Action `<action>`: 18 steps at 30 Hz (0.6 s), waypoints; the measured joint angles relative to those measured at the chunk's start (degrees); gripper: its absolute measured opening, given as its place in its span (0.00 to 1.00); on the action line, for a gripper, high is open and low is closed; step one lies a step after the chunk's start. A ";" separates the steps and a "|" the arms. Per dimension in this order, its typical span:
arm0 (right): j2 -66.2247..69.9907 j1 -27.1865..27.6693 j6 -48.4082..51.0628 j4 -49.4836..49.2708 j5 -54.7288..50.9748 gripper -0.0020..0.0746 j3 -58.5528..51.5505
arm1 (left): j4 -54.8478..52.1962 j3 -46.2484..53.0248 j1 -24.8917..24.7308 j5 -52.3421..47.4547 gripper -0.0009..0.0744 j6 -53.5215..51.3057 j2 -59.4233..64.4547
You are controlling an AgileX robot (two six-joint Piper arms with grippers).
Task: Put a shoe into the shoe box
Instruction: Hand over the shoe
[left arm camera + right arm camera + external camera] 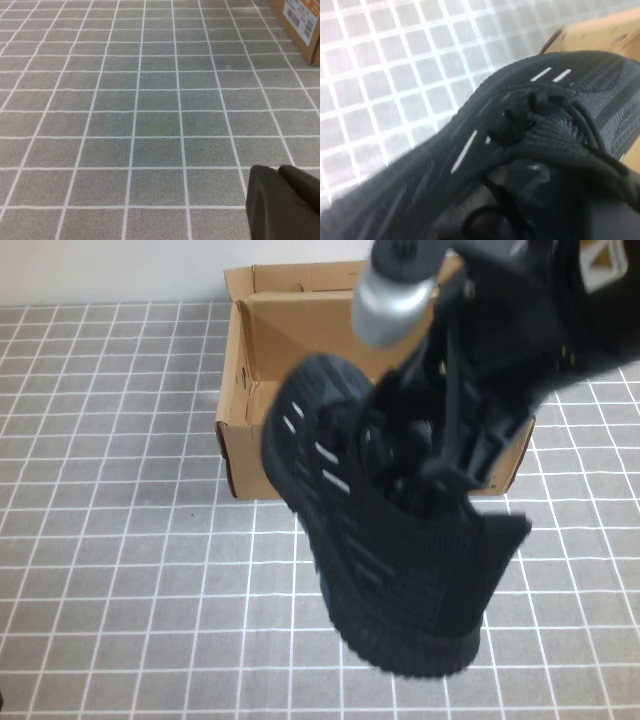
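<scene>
The black knit shoe [400, 570] hangs in the air, toe up and tilted, in front of the brown cardboard shoe box [300, 335]. My right gripper [440, 455] reaches down from the upper right and is shut on the shoe at its opening, by the laces. In the right wrist view the shoe [520, 115] fills the picture, with a corner of the box [600, 30] behind it. My left gripper [282, 200] is shut and empty, low over the mat, out of the high view. A corner of the box [300, 22] shows far from it.
A grey mat with a white grid [120, 540] covers the table all around the box. The box stands at the back middle with its flaps up. A white label [302, 20] is on the box's side.
</scene>
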State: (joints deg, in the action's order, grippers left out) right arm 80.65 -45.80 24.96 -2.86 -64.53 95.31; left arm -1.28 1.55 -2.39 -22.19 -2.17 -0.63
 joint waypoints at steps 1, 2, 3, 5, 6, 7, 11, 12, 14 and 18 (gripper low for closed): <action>0.30 0.00 -0.27 0.00 -0.10 0.02 1.18 | 0.00 0.00 0.00 0.00 0.01 0.00 0.00; 0.71 0.00 -0.27 0.00 -0.25 0.02 2.14 | 0.00 0.00 0.00 0.00 0.01 0.00 0.00; 1.08 0.00 -0.41 0.00 -0.53 0.02 2.75 | 0.00 0.00 0.00 0.00 0.01 0.00 0.00; 1.76 0.00 -1.19 0.00 -0.72 0.02 3.48 | 0.00 0.00 0.00 0.00 0.01 0.00 0.00; 2.16 0.00 -1.45 0.00 -0.76 0.02 3.62 | 0.00 0.00 0.00 0.00 0.01 0.00 0.00; 2.60 0.00 -1.59 0.00 -0.90 0.02 3.72 | 0.00 0.00 0.00 0.00 0.01 0.00 0.00; 4.46 0.00 -3.02 0.00 -1.80 0.02 4.55 | -0.79 0.00 0.00 0.00 0.01 0.00 0.00; 4.94 0.00 -3.09 0.00 -2.29 0.02 4.89 | -1.59 0.00 0.00 0.40 0.01 0.00 0.00; 6.10 0.00 -3.57 0.00 -3.17 0.02 5.99 | -1.35 0.00 0.00 2.61 0.01 0.24 0.00; 8.52 0.00 -4.74 0.00 -4.17 0.02 8.34 | 8.17 0.00 0.00 11.96 0.01 5.01 0.00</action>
State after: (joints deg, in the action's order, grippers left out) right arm 89.17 -45.80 20.22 -2.86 -68.70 103.65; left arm 6.90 1.55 -2.39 -10.23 2.84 -0.63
